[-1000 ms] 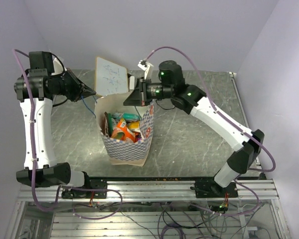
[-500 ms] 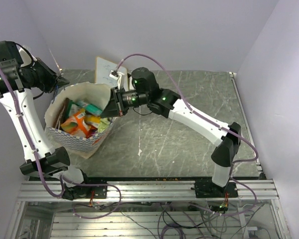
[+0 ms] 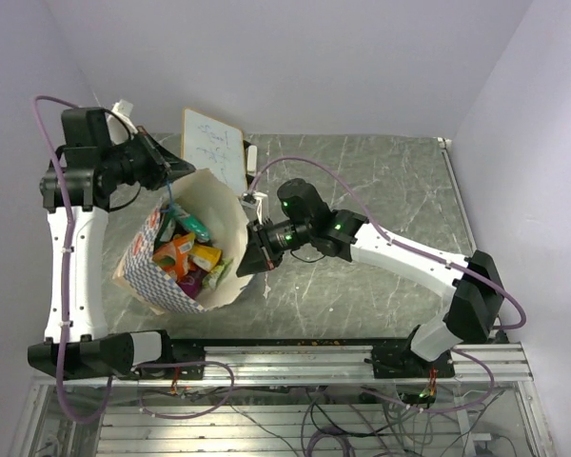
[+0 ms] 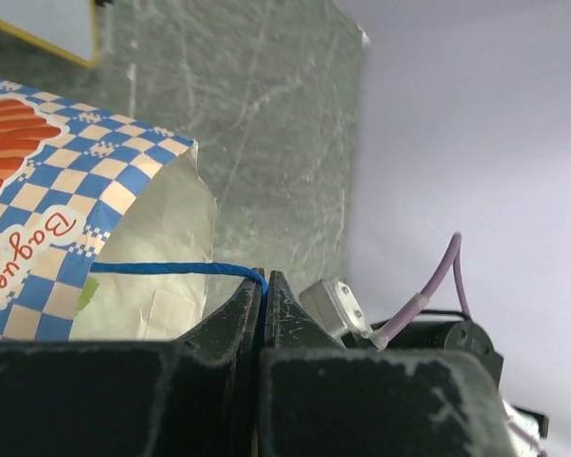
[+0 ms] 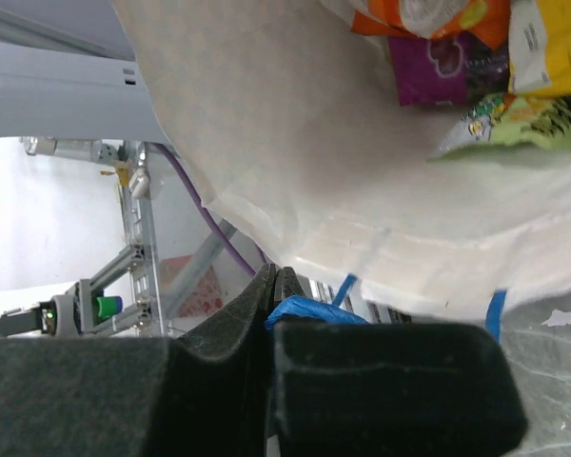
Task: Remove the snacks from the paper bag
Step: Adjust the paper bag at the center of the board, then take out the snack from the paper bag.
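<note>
The paper bag point(image 3: 152, 276) hangs tilted between both arms, its mouth open and its cream lining showing. Several snacks lie inside it: orange point(image 3: 176, 252), yellow point(image 3: 206, 257), teal-green point(image 3: 192, 226) and magenta point(image 3: 192, 282). My left gripper point(image 3: 176, 169) is shut on a blue cord handle point(image 4: 171, 268) at the bag's far rim, with the checkered outside point(image 4: 67, 190) beside it. My right gripper point(image 3: 246, 259) is shut on the other blue handle point(image 5: 309, 309) at the near right rim. The right wrist view shows the lining point(image 5: 295, 143) and magenta point(image 5: 438, 76), yellow point(image 5: 552, 43) and green point(image 5: 523, 124) packets.
A white board with scribbles point(image 3: 214, 148) stands at the back behind the bag. The grey marbled table point(image 3: 381, 190) stretches to the right. An aluminium rail point(image 3: 295, 357) runs along the near edge.
The bag has swung from the far left back toward the middle and tipped further. My left gripper moved right and my right gripper moved down toward the near edge, both still holding the handles.
</note>
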Robot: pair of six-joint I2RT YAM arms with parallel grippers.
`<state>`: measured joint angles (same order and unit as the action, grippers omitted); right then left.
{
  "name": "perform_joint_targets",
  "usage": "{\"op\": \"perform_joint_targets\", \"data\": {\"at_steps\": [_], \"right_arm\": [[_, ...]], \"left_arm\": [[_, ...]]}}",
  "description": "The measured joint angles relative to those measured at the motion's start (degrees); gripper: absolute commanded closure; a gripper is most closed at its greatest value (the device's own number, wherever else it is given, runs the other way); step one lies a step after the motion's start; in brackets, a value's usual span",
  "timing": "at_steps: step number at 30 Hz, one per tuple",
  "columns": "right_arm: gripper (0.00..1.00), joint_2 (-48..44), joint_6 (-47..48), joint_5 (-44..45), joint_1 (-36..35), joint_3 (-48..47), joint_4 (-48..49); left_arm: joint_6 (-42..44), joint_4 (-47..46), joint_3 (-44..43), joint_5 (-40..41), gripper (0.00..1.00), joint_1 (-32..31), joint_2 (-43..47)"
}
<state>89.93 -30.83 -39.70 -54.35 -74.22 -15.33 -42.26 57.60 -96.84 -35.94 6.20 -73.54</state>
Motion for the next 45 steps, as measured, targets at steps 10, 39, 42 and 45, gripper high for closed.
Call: {"op": "perform_joint_targets", "data": {"at_steps": [10,39,42,45], "right_arm": [[0.69,-0.9,4.4,4.8,0.1,-0.5,-6.7],[0.45,4.1,-4.9,29.5,-5.2,-22.2,-9.6],[0.52,8.7,-10.7,32.2,-9.2,-24.4,-6.5],[0.57,11.4,-16.4,35.1,-11.5,-24.5,-4.9]], "left_arm": [[-1.9,-4.9,4.7,1.7,0.93,-5.7,3.7],[-9.4,-2.1,1.8,3.8,0.93,-5.7,3.5],[-10.6,-2.0,0.9,3.8,0.93,-5.7,3.6],[-11.3,-1.7,-0.2,3.8,0.93,-5.7,3.6]]}}
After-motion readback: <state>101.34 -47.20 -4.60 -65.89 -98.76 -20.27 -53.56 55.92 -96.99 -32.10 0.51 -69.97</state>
